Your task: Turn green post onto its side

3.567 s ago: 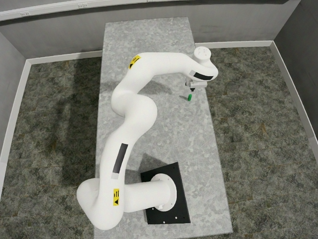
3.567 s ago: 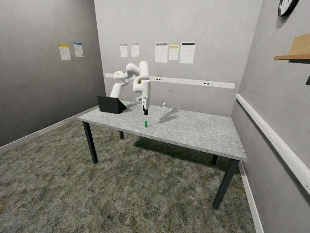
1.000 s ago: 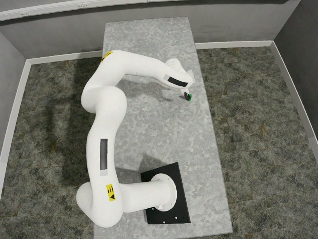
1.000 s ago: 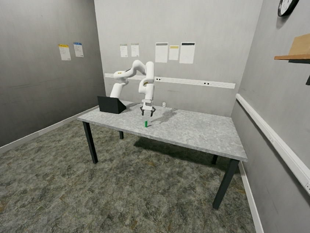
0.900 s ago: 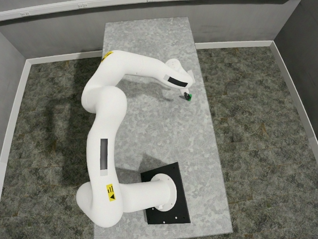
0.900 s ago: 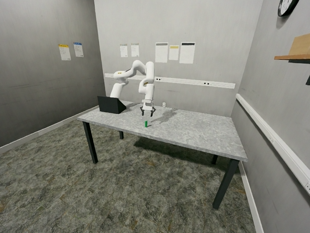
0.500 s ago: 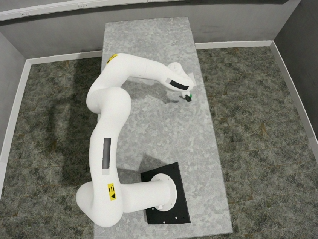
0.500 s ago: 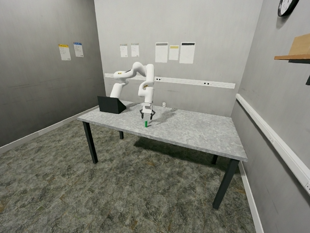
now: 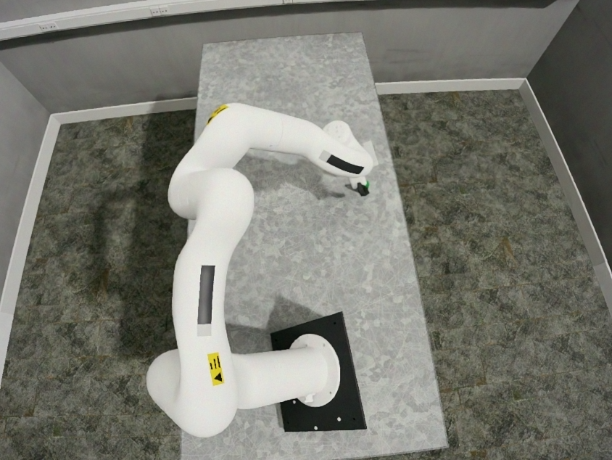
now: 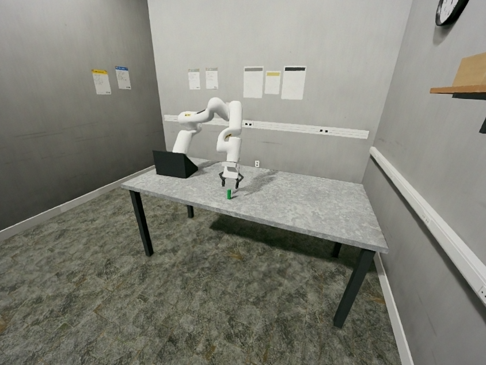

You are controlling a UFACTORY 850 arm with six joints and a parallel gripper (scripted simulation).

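Green post (image 10: 228, 194): upright on desk (image 10: 314, 212) | hand (image 10: 231, 183): fingers spread wide, empty, pointing down, directly above post, not touching | arm: bent over desk.

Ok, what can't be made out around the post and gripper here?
- Top view: most of the post is hidden under the arm's wrist; only a green sliver shows.
- Top view: the gripper is mostly covered too, so its open fingers barely show.
- Exterior view: post and gripper are too small to judge the gap between them.
- Exterior view: the clock is cut off by the top edge.
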